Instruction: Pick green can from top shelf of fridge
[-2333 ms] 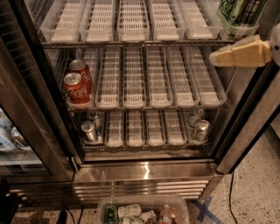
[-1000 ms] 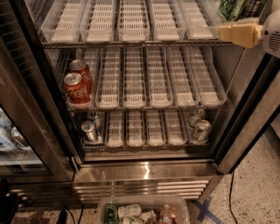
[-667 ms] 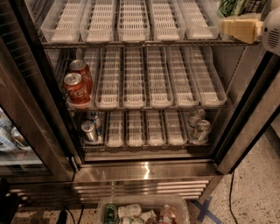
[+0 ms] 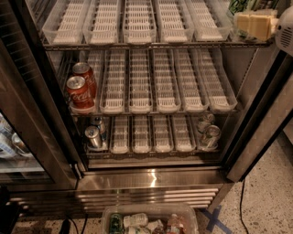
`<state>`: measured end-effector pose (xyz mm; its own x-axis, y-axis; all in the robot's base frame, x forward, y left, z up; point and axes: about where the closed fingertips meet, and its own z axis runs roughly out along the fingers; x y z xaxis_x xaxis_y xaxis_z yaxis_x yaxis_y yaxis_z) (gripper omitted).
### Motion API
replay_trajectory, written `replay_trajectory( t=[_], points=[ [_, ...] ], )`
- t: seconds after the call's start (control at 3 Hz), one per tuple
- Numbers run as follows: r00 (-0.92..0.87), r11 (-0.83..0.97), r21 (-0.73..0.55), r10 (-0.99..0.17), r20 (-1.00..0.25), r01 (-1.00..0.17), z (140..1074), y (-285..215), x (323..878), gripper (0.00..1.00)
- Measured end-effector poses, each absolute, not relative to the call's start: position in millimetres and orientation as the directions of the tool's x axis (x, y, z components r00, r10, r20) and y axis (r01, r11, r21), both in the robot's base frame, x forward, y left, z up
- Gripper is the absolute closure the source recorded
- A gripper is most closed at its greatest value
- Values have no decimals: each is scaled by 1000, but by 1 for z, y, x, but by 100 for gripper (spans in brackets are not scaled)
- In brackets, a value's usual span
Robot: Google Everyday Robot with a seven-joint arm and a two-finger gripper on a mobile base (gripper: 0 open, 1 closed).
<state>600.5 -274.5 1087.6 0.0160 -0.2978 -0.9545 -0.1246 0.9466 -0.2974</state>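
The green can (image 4: 239, 5) stands at the far right of the top shelf (image 4: 137, 45), cut off by the upper edge of the view; only its lower green and white part shows. The top shelf is a wire rack carrying a row of white slotted lane trays (image 4: 139, 20). My gripper (image 4: 254, 23), with tan pads, hangs at the top right just in front of and below the green can, over the rightmost tray's end. The fridge (image 4: 151, 180) stands open in front of me.
Two red Coca-Cola cans (image 4: 78, 91) stand at the left of the middle shelf. Silver cans stand on the lower shelf at the left (image 4: 94, 136) and right (image 4: 208, 133). The glass door (image 4: 23, 137) is shut at the left. A clear bin (image 4: 151, 221) of bottles sits on the floor.
My gripper has moved forward to the top shelf's right end, close to the green can.
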Motion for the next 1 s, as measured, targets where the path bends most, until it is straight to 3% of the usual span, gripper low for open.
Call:
replay_trajectory(
  t=[1.0],
  points=[
    [32, 967, -232, -230, -973, -108, 1086, -278, 615, 23]
  ],
)
